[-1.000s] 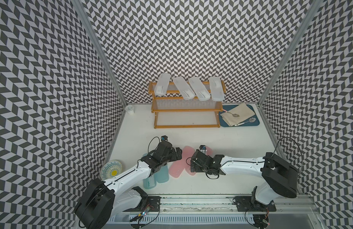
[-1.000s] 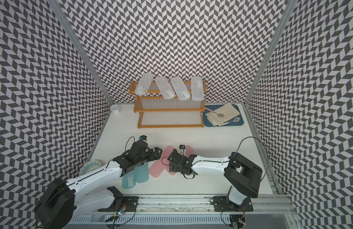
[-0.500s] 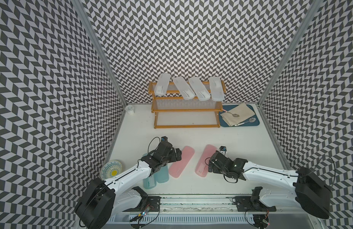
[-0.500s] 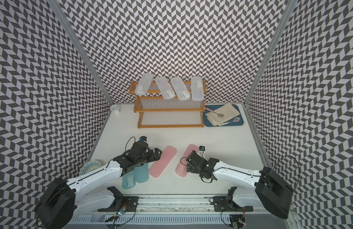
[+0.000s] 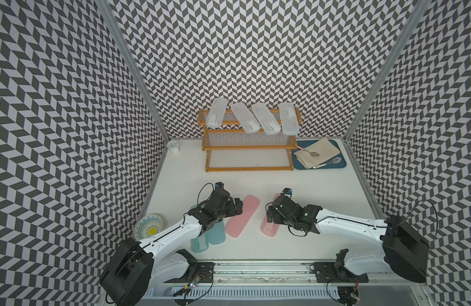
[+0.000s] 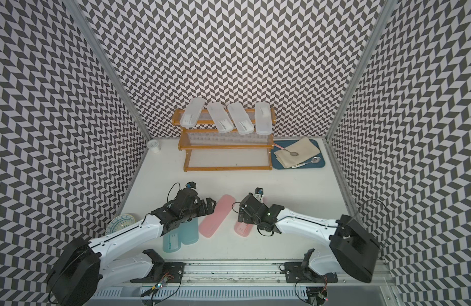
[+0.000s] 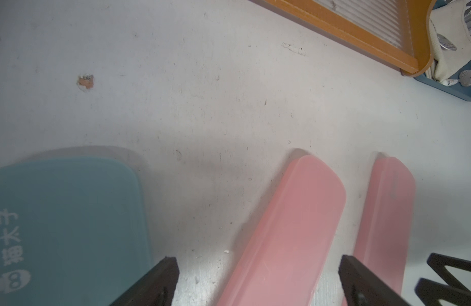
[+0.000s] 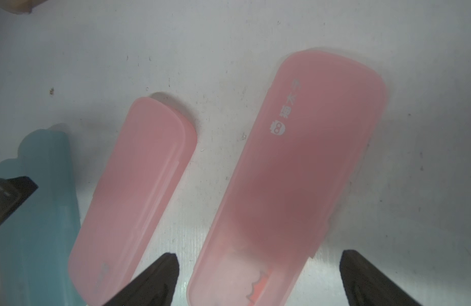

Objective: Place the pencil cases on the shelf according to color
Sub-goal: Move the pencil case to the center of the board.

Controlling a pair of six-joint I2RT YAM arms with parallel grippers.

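Several frosted white pencil cases (image 5: 266, 120) (image 6: 239, 120) lie across the top tier of the orange-framed shelf (image 5: 249, 168) (image 6: 227, 168). Two pink cases lie apart on the table in both top views. My left gripper (image 5: 237, 208) (image 6: 212, 205) (image 7: 255, 267) stands open astride the left pink case (image 5: 242, 218) (image 6: 214, 218) (image 7: 290, 225). My right gripper (image 5: 270, 214) (image 6: 241, 212) (image 8: 258, 262) stands open astride the right pink case (image 5: 268, 231) (image 6: 242, 230) (image 8: 295, 172). Two teal cases (image 5: 212, 237) (image 6: 180, 237) (image 7: 65, 225) lie side by side, partly under my left arm.
A blue tray (image 5: 335, 166) with a beige cloth and spoons sits right of the shelf. A small white cup (image 5: 173, 146) stands in the back left corner, a patterned plate (image 5: 149, 229) at the left wall. Patterned walls enclose three sides.
The right pink case went from beside the other one to a spot farther right. My right gripper drew back right, then came over that case. The left arm stayed put.
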